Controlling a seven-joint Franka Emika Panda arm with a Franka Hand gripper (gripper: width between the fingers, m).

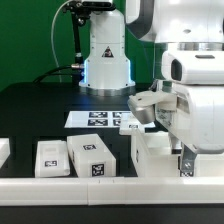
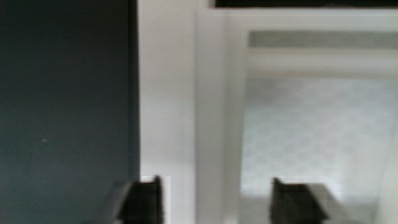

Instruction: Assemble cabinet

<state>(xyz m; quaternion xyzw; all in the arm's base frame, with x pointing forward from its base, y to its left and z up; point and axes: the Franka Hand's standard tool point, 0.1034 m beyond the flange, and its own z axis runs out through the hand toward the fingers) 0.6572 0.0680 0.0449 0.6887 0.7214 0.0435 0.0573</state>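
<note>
The cabinet (image 1: pixel 150 155), a large white box, stands on the black table at the exterior view's right. My gripper (image 1: pixel 180 152) hangs right over its right part. In the wrist view the gripper (image 2: pixel 217 200) straddles one white upright wall of the cabinet (image 2: pixel 187 100). One dark fingertip (image 2: pixel 146 200) sits at the wall's outer edge by the dark table. The other fingertip (image 2: pixel 295 200) is inside over the grey interior, with a small gap to the wall. The jaws stand apart, not pressed on the wall.
Two small white tagged blocks (image 1: pixel 52 157) (image 1: pixel 91 158) lie left of the cabinet. The marker board (image 1: pixel 98 119) lies behind them. The arm's base (image 1: pixel 105 60) stands at the back. A white rail (image 1: pixel 60 186) runs along the front edge.
</note>
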